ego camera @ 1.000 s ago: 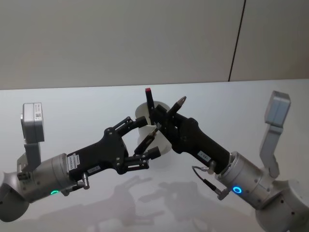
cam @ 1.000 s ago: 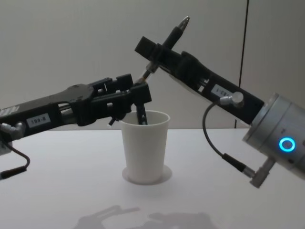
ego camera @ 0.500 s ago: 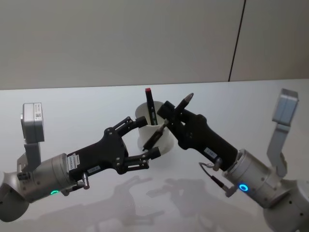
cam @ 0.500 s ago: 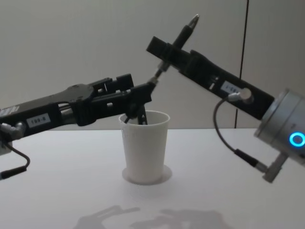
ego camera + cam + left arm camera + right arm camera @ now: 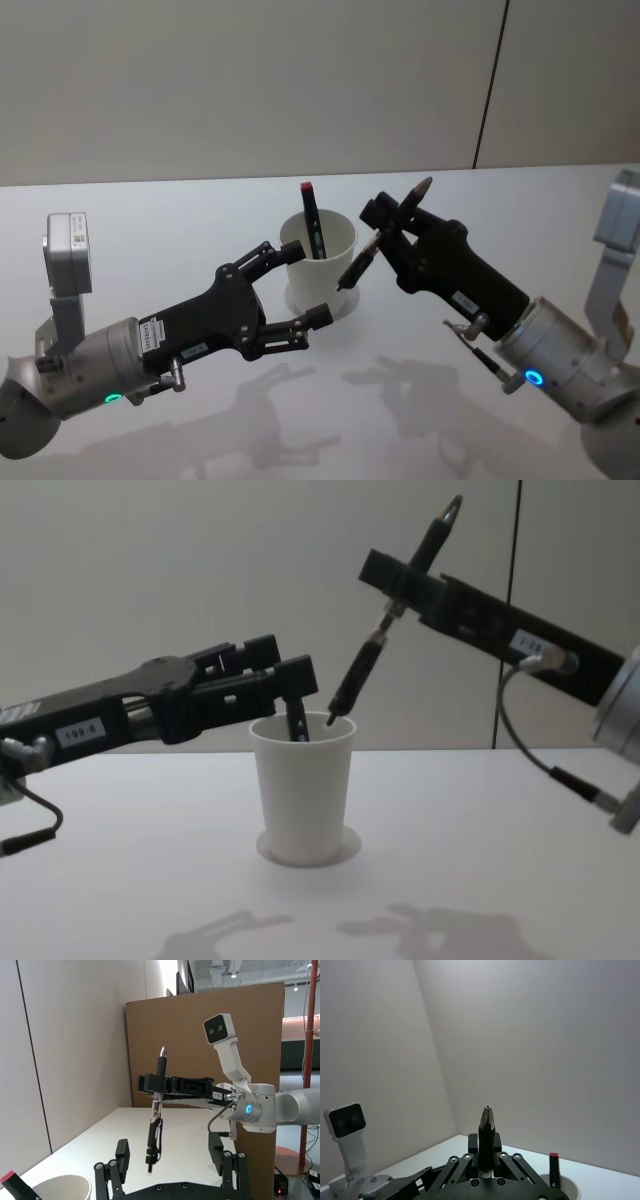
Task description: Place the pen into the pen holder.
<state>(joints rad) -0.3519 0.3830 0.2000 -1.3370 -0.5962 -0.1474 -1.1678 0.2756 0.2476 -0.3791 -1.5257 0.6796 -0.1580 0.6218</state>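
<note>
White tabletop (image 5: 150,215) runs back to a grey wall. From my head, the paper cup (image 5: 325,270) stands mid-table with a red-capped pen (image 5: 311,215) leaning inside. My left claw (image 5: 292,290) sits spread just beside the cup. My right claw (image 5: 385,222) pinches a dark pen (image 5: 385,240), its low tip by the cup's rim.

From my chest, that dark pen (image 5: 385,630) slants down, tip just above the cup's rim (image 5: 303,730).

My left wrist sees the pen (image 5: 156,1120) hanging from my right claw (image 5: 159,1084).
</note>
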